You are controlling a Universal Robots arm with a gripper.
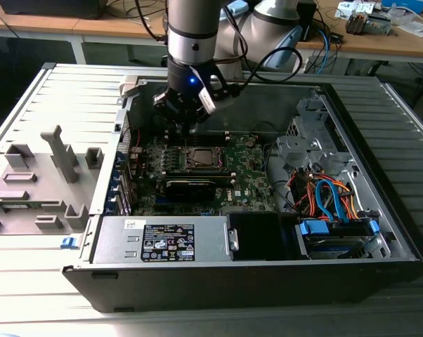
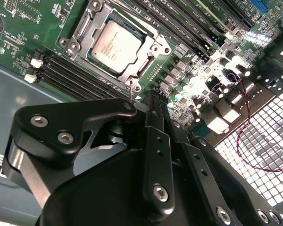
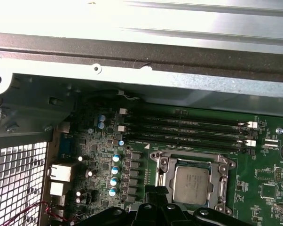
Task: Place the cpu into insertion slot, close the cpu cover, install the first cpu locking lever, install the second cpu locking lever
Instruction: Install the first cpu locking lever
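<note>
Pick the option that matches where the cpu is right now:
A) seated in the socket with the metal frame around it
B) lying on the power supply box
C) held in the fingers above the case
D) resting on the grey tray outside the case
A: in both wrist views the cpu sits flat in the socket, the cover frame down around it.

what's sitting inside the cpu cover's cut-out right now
The cpu sits there, its silver-grey top showing through the closed cpu cover in both wrist views. The insertion slot's pins underneath are hidden by the chip.

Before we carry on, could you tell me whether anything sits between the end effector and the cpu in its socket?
Nothing visible does. The cpu lies in the insertion slot with the cpu cover around it, and the end effector hovers beside it.
</note>
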